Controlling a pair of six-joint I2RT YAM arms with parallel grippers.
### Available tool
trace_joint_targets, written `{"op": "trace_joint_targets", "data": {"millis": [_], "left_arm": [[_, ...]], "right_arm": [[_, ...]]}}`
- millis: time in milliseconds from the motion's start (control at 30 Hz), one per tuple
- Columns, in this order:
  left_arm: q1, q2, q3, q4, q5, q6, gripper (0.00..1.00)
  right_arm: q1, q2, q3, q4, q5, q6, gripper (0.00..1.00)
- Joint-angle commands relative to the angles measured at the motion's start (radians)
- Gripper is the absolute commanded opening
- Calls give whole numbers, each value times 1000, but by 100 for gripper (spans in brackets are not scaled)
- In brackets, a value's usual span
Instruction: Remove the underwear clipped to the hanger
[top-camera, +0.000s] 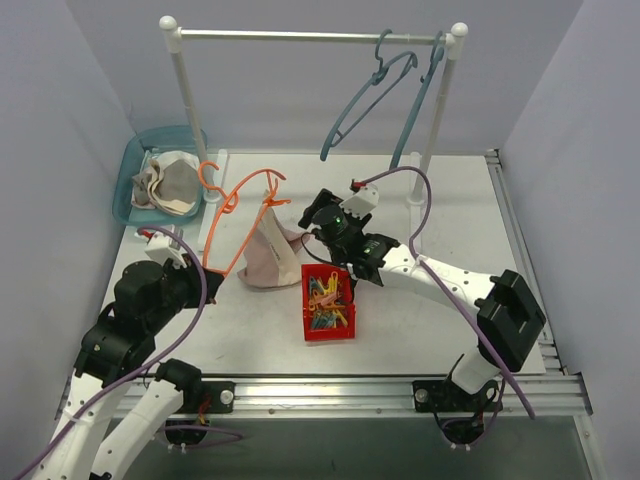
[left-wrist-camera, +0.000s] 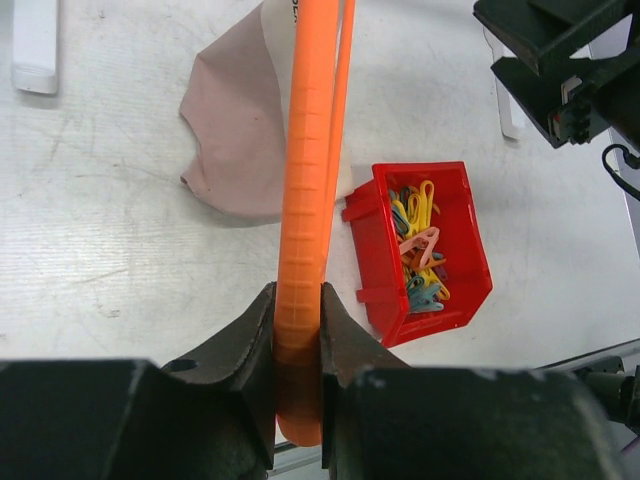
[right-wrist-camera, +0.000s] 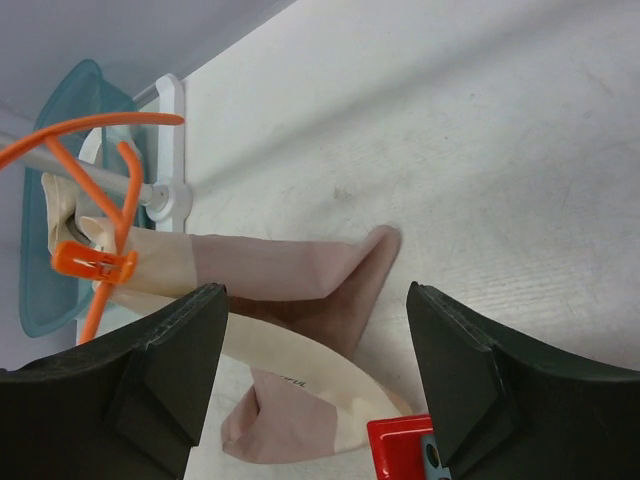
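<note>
Underwear (right-wrist-camera: 280, 268): pinkish-tan with a cream band; it hung by one corner of the band from the hanger, and its lower part lay folded on the table, just beside the red bin.
Hanger (left-wrist-camera: 305, 180): orange and thin, held tilted above the table, its hook pointing toward the teal basket.
Orange clip (right-wrist-camera: 92, 262): it was closed on the cream band of the underwear, at the far end of the hanger.
Left gripper (left-wrist-camera: 298, 310): its fingers were clamped on the near end of the hanger, one finger on each side.
Right gripper (right-wrist-camera: 315, 300): its fingers stood wide apart; it was well above the table, just beside the right edge of the underwear. In its wrist view the fabric showed between the fingers, but whether they touched it could not be told.
Table (top-camera: 460, 200): white, and it carried all the things.
Red bin (top-camera: 305, 300): it stood on the table near the arms, with coloured clips (left-wrist-camera: 420, 250) inside.
Teal basket (top-camera: 128, 185): it was at the far left corner, with pale cloths (top-camera: 172, 185) in it.
Rack (top-camera: 310, 37): white, at the back of the table; two teal hangers (top-camera: 365, 97) hung near the right end of its rail.
</note>
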Motion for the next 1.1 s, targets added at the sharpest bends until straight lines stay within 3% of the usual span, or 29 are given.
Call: {"op": "trace_joint_targets", "data": {"millis": [0,100,267,433,600,733,900,1067], "left_arm": [[5,9,16,91,-39,-13,2],[5,15,15,95,-28,-10,3],[5,17,3,98,-5,-10,3],[5,12,-10,96,7,-3,3],[5,8,-13,88,7,14,3],[5,3,-16,88,7,22,3],[3,9,-19,95,41,28,3],[3,0,-24,96,43,30,3]], "right_arm": [[-7,-60,-45,37,-17,64,73],[-9,-86,-54,73,-55,14,74],[-13,-115,-103,329,-207,-116,75],[-66,-65,-108,467,-411,-58,87],[-92,23,-46,468,-477,-3,92],[-99,83,61,354,-491,17,93],[-105,136,109,346,-528,44,93],[-112,167,136,323,-543,74,85]]}}
